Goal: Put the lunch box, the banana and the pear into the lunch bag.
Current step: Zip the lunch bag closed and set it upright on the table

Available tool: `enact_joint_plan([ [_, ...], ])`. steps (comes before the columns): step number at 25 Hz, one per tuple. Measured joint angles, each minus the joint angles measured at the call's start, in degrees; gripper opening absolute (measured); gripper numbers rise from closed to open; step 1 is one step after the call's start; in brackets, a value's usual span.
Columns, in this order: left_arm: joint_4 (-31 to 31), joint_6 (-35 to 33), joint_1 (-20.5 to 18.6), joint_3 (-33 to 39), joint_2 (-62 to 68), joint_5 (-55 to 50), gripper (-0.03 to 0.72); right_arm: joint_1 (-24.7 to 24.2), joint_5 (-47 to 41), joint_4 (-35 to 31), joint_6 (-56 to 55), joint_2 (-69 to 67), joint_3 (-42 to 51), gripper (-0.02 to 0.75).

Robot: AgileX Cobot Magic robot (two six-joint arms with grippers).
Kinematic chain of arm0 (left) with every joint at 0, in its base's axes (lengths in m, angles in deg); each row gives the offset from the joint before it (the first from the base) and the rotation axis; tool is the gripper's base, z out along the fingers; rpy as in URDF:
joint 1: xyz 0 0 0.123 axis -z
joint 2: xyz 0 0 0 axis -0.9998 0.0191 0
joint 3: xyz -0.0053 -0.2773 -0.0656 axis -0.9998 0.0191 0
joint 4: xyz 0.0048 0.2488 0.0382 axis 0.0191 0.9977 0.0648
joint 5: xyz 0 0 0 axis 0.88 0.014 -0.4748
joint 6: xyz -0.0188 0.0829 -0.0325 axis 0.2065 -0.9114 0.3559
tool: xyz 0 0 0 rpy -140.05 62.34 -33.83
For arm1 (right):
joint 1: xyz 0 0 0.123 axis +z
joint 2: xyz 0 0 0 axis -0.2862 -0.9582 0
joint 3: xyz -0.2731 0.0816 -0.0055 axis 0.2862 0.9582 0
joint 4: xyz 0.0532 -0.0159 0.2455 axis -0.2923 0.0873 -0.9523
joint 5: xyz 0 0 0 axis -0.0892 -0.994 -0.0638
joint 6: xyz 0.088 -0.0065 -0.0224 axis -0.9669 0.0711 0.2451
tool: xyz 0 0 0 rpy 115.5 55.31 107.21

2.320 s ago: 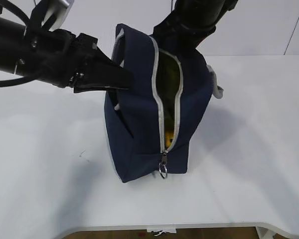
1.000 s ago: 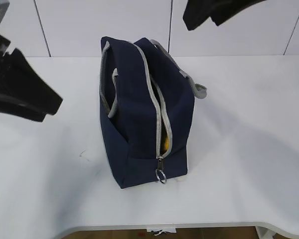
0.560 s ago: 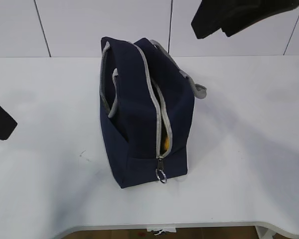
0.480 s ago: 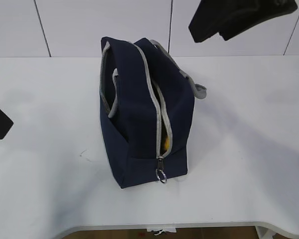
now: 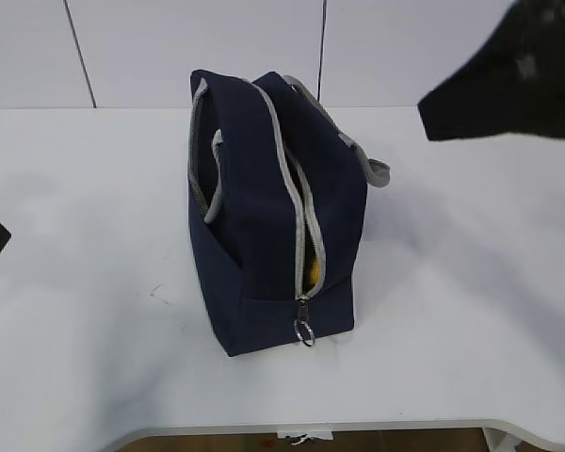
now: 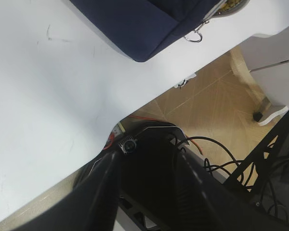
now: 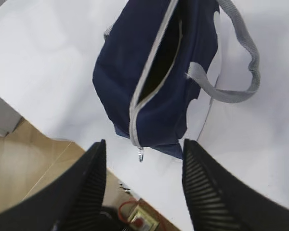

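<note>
The navy bag (image 5: 264, 217) stands upright on the white table (image 5: 471, 311) — grey zipper open along its top, ring pull (image 5: 305, 331) hanging at the near end, grey handles drooping at both sides. Something yellow (image 5: 312, 271) shows inside.

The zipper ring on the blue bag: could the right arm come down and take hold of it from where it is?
Probably yes. The ring pull hangs free at the near end of the lunch bag, with only bare table around it. The right gripper hangs above with open jaws, and nothing lies between.
</note>
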Motion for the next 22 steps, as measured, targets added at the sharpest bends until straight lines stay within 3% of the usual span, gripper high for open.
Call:
enact_joint_plan([
  [8, 0.1, 0.0, 0.0, 0.0, 0.0, 0.0, 0.297, 0.0, 21.3, -0.5, 7.2, 16.8, 23.8, 0.389],
  [11, 0.1, 0.0, 0.0, 0.0, 0.0, 0.0, 0.297, 0.0, 25.4, -1.4, 7.5, 21.8, 29.3, 0.389],
  [22, 0.1, 0.0, 0.0, 0.0, 0.0, 0.0, 0.277, 0.0, 34.1, -2.9, 11.2, 20.9, 33.5, 0.389],
])
